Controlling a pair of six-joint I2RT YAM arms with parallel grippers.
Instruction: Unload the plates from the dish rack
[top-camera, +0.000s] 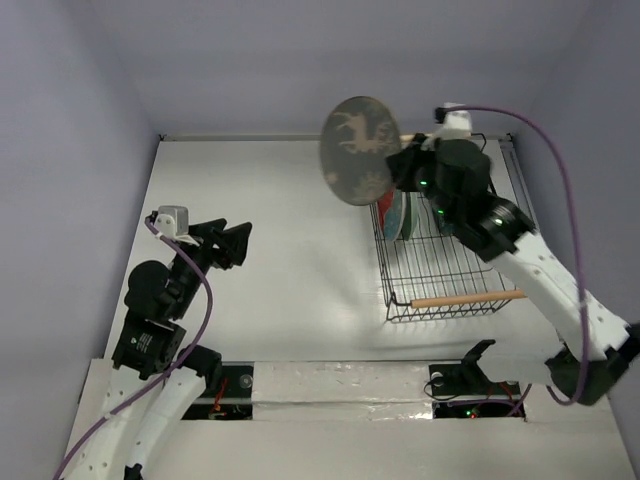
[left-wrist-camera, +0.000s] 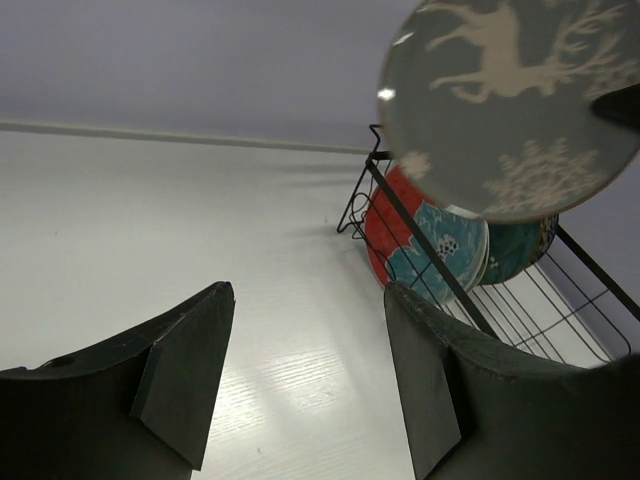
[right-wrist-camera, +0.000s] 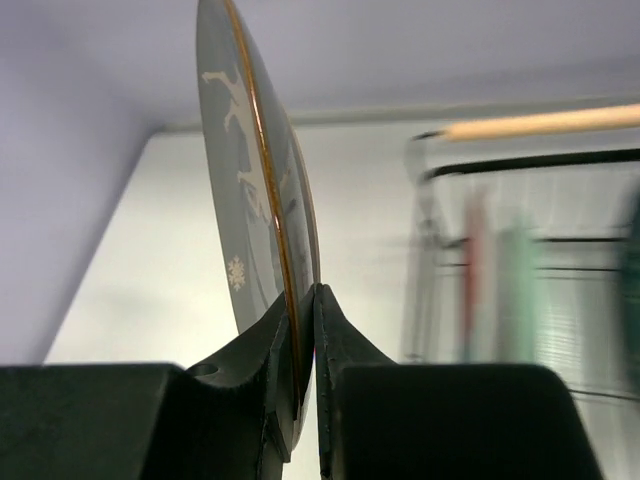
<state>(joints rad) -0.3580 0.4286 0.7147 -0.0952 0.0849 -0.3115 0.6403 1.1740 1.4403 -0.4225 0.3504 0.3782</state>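
My right gripper is shut on the rim of the dark grey deer plate and holds it upright in the air, left of the dish rack. The plate shows edge-on between the jaws in the right wrist view and at the top right of the left wrist view. A red plate with a teal flower and a teal-green plate stand in the rack's far end. My left gripper is open and empty over the table at the left; its fingers frame bare table.
The rack's near wooden handle lies across its front edge; the far handle shows in the right wrist view. The white table stretches between the two arms. Grey walls close the back and sides.
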